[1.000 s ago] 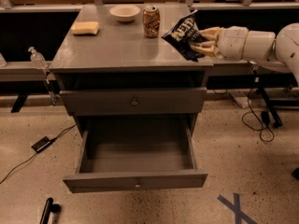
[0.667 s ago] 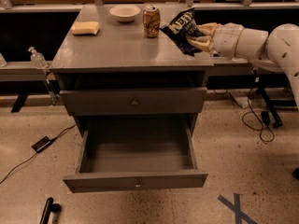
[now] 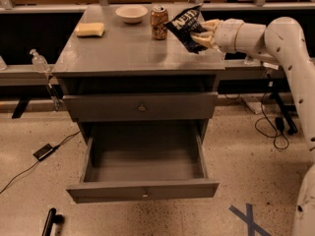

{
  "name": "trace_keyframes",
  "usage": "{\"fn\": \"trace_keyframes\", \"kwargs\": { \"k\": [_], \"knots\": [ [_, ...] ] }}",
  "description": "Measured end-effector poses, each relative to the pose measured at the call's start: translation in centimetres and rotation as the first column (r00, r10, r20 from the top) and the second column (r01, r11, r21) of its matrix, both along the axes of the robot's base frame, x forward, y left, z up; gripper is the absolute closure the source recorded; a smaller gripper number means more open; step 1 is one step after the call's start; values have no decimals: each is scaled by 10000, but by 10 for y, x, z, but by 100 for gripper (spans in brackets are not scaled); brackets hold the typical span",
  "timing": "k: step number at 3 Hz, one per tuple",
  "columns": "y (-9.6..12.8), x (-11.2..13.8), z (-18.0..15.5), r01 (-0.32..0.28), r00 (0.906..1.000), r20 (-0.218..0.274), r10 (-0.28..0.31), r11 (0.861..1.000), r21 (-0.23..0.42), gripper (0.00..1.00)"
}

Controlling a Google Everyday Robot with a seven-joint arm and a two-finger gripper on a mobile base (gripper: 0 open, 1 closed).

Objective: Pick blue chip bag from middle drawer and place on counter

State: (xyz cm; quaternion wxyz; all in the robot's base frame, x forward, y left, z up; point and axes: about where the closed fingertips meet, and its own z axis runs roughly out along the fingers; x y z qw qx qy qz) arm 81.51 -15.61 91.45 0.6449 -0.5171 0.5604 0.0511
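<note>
My gripper (image 3: 203,34) is over the right part of the counter (image 3: 123,50), shut on the blue chip bag (image 3: 184,26). The bag is dark navy with white lettering and hangs tilted just above the counter top, to the right of the tan soda can (image 3: 158,22). The white arm reaches in from the right. The middle drawer (image 3: 142,168) is pulled fully open below, and its inside shows bare grey metal. The upper drawer (image 3: 140,106) is closed.
On the counter stand a white bowl (image 3: 131,13) at the back and a yellow sponge (image 3: 90,29) at the left. A clear bottle (image 3: 39,61) sits on the left side ledge. Cables and a small black device (image 3: 43,151) lie on the floor.
The gripper with the chip bag has moved left and further over the counter, closer to the soda can. The drawer has stayed open.
</note>
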Motion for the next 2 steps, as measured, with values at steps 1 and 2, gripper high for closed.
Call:
{"fn": "trace_keyframes", "kwargs": {
  "k": [1, 2],
  "knots": [
    [7, 14, -18, -259, 9980, -567, 273, 9993, 252, 81],
    [9, 17, -22, -373, 9968, -696, 394, 9988, 312, 59]
  ]
}}
